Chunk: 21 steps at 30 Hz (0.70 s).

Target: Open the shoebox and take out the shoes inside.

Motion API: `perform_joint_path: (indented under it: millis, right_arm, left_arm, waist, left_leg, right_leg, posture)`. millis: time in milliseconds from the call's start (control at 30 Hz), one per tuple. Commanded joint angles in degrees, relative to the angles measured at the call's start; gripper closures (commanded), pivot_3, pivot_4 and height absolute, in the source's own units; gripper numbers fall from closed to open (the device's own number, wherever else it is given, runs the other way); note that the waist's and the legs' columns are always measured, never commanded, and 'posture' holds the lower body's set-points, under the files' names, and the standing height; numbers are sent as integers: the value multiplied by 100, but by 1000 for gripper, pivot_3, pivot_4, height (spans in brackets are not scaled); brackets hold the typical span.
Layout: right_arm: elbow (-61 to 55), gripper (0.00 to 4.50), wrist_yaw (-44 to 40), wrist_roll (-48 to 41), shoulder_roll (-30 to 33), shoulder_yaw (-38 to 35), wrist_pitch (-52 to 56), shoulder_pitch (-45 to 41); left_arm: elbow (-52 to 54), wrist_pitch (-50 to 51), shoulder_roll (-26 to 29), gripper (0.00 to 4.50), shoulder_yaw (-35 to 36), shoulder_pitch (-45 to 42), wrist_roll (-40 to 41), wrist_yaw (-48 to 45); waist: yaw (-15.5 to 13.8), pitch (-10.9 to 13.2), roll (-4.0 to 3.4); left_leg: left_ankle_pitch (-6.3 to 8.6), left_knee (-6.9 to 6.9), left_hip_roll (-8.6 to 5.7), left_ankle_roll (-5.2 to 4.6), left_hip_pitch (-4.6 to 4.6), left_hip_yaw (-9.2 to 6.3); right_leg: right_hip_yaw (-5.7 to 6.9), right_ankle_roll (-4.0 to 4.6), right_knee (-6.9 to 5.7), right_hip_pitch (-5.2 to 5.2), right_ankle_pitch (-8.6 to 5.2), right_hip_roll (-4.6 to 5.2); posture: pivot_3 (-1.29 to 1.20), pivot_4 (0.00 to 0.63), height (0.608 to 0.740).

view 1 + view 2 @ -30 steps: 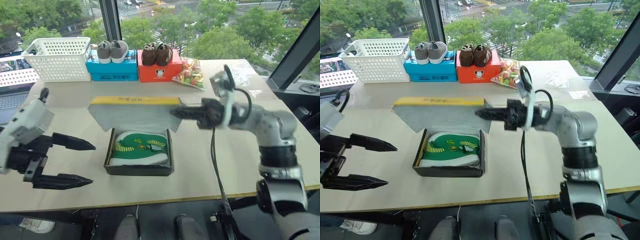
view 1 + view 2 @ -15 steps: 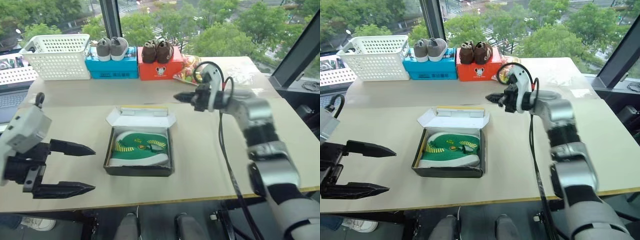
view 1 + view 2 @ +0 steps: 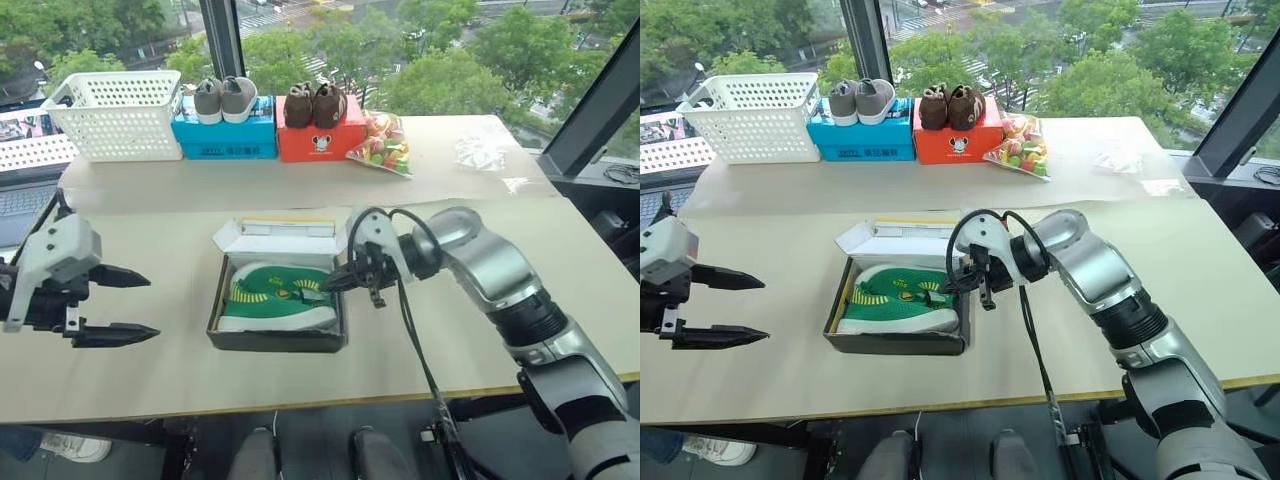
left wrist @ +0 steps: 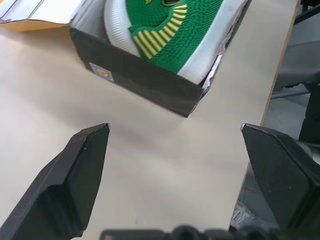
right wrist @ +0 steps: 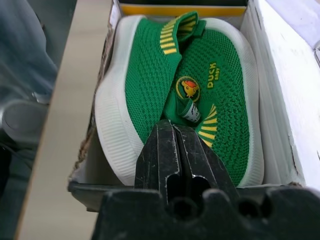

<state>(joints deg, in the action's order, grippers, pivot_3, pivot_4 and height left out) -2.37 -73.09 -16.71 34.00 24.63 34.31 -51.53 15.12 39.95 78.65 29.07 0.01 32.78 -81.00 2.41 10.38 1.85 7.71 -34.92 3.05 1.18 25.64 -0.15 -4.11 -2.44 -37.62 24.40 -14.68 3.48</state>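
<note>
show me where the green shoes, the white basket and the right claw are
green shoes [image 3: 275, 292], left eye view, knit upper.
white basket [image 3: 118, 118], left eye view, front wall.
right claw [image 3: 330, 285], left eye view, shut fingertips.

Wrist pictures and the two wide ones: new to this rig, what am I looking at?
A two-armed humanoid robot. The wide pictures come from its head; the close-ups from cameras on each wrist. On the beige table sits an open black-sided cardboard shoebox holding green knit shoes with white soles. The right gripper, shut and holding nothing, points at the shoes. The left gripper hangs open beside the box. Behind stand a white plastic basket and grey and brown shoes on blue and orange-red boxes.
</note>
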Motion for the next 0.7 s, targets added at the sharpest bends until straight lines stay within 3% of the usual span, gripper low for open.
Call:
perform_joint_path:
  millis: [33, 67, 100, 333, 700]
  right_arm:
    - [-421, 4390, -320, -62, 81, 33, -81, 22]
    - [-423, 3891, -318, -56, 57, 22, -62, 16]
    - [-431, 3722, -351, -71, 52, 14, -13, -13]
    - [-446, 1317, -243, 281, 15, 47, -364, -182]
    - [-462, 1317, -527, 543, 97, 239, -442, -94]
  left_arm:
    - [-47, -73, 106, 0, 58, -83, -71, -94]
    - [-55, -79, 99, 0, 58, -77, -87, -103]
    - [-54, -62, 87, 0, 67, -67, -91, -112]
    - [-17, 128, 2, 0, 134, -60, 4, -170]
    - [11, 225, -20, 0, 158, -140, 60, -77]
  waist:
    - [3, 0, 0]
    - [4, 0, 0]
    - [8, 0, 0]
    - [15, 0, 0]
    - [14, 0, 1]
  left_leg:
    - [0, 0, 0, 0, 0, 0]
    - [0, -3, 0, 0, -1, 0]
    - [0, -5, 0, 0, -5, -1]
    - [0, -9, 1, 0, -11, 0]
    - [0, -10, 1, 1, -12, 0]
  right_leg:
    - [0, 0, -1, 0, 0, 0]
    - [0, 0, -5, -1, 0, -1]
    - [0, 0, -8, -3, -1, -2]
    - [0, 7, -20, -2, -7, -1]
    - [1, 6, -29, -2, -10, -1]
  posture:
    - [0, 150, 740]
    - [0, 150, 740]
    - [0, 150, 740]
    - [0, 150, 740]
    - [0, 150, 740]
